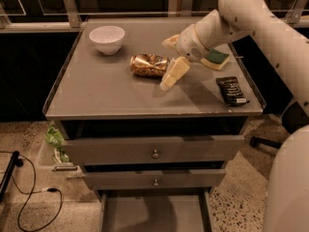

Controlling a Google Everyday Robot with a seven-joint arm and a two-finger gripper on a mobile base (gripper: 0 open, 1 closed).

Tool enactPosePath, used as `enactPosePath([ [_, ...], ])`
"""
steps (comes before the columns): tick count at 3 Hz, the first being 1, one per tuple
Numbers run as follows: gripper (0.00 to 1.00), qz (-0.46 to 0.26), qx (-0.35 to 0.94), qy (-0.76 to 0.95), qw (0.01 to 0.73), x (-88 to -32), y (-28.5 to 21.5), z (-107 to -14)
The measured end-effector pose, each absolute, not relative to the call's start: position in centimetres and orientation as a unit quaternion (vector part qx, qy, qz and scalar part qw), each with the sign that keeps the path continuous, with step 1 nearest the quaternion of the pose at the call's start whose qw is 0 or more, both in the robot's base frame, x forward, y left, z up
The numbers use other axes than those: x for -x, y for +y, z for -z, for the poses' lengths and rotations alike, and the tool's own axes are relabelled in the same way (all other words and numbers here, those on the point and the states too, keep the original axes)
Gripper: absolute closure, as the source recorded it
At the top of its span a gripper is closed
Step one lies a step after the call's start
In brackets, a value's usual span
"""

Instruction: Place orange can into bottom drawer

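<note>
Spread open, the pincer hangs low over the cabinet top, one pale finger on each side of the right end of the orange can, not closed on it. That can lies on its side near the middle of the top. A white bowl stands at the back left, and a black wrapper lies at the right. Below, the bottom drawer is pulled out.

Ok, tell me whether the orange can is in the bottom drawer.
No, the orange can lies on its side on the cabinet top beside the open gripper, not in the bottom drawer.
</note>
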State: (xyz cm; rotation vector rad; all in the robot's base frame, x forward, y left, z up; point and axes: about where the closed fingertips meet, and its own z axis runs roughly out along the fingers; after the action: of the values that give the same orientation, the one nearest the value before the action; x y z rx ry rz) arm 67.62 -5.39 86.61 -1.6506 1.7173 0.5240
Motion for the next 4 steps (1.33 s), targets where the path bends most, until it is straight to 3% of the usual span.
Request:
enactPosePath([
  [3,0.00,-0.171,0.614,0.708,0.306,-70.4,-4.0,-85.2],
  [4,0.19,-0.171,0.614,0.708,0.306,-70.4,-4.0,-85.2],
])
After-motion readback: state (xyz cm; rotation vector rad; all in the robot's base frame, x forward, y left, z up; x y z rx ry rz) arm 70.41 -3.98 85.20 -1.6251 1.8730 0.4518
